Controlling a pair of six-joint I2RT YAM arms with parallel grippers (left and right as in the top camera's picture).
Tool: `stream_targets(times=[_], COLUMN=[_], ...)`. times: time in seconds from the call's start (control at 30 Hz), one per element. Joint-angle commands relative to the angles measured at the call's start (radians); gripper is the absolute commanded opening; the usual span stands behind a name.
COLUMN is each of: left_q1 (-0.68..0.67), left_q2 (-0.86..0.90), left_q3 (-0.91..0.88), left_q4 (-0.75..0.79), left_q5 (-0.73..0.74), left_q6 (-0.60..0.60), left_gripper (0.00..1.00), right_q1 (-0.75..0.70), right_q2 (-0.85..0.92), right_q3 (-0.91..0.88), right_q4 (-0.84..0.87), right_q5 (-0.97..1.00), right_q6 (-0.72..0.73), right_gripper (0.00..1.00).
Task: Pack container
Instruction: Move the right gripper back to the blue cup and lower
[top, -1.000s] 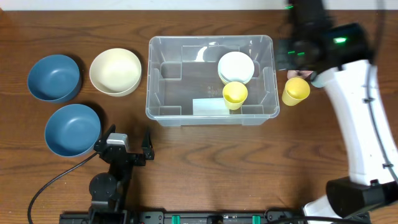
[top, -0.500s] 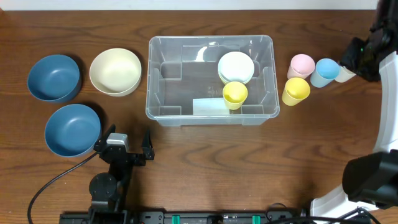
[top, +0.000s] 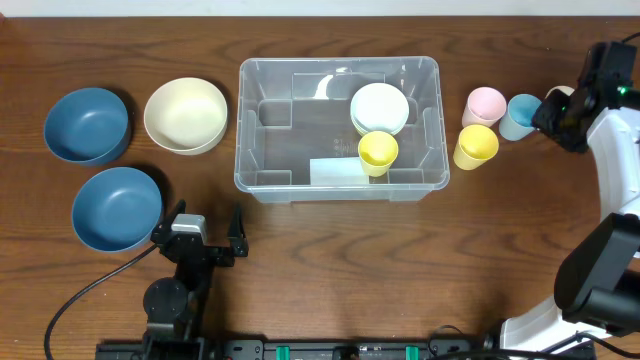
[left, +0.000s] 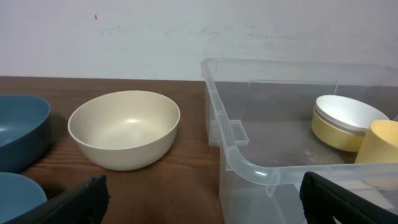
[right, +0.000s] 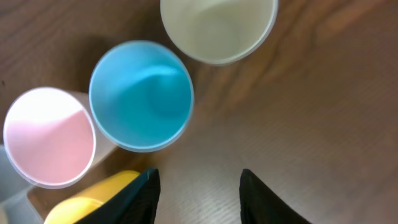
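Clear plastic, the container (top: 290, 145) stands at the middle of the tabletop (top: 330, 270) in the overhead view, and its long axis runs left to right across the frame. Inside it are a white bowl stack (top: 379, 105) and a packed yellow cup (top: 378, 152). The right claw (right: 198, 196) is at the upper right of the overhead frame, released, with its two fingers apart and nothing between them. In its wrist view the blue cup (right: 141, 94) lies just above the fingers, with the pink cup (right: 50, 138) at the left and the cream cup (right: 217, 25) at the top. So the container lies to the left of this claw, with the cups between them, and I judge the right arm is the nearer one for the cups. The left claw (left: 203, 190) is also released, low in front of the container, near the cream bowl (left: 124, 127).
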Motion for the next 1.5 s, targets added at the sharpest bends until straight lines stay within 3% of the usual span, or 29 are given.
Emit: stream_targets(times=[0.0, 0.2, 0.63, 0.83, 1.07, 1.47], left_q1=[0.005, 0.005, 0.005, 0.005, 0.005, 0.005], left_q2=[-0.005, -0.005, -0.005, -0.005, -0.005, -0.005], left_q3=[-0.016, -0.016, -0.016, -0.016, -0.016, -0.016], left_q4=[-0.035, -0.035, -0.035, -0.035, -0.035, -0.035], left_q5=[0.015, 0.015, 0.015, 0.015, 0.015, 0.015], left_q6=[0.013, 0.013, 0.013, 0.013, 0.013, 0.013], left_gripper=[0.98, 0.98, 0.98, 0.98, 0.98, 0.98], right_q1=[-0.003, -0.003, -0.003, -0.003, -0.003, -0.003], right_q2=[0.008, 0.015, 0.143, 0.143, 0.141, -0.054], right_q3=[-0.061, -0.127, -0.129, -0.128, -0.127, -0.069], right_q4=[0.063, 0.187, 0.261, 0.266, 0.217, 0.057], right_q5=[-0.021, -0.021, -0.029, -0.029, -0.029, -0.031], right_q6=[0.015, 0.014, 0.014, 0.014, 0.014, 0.015], right_gripper=[0.42, 0.41, 0.38, 0.26, 0.03, 0.01])
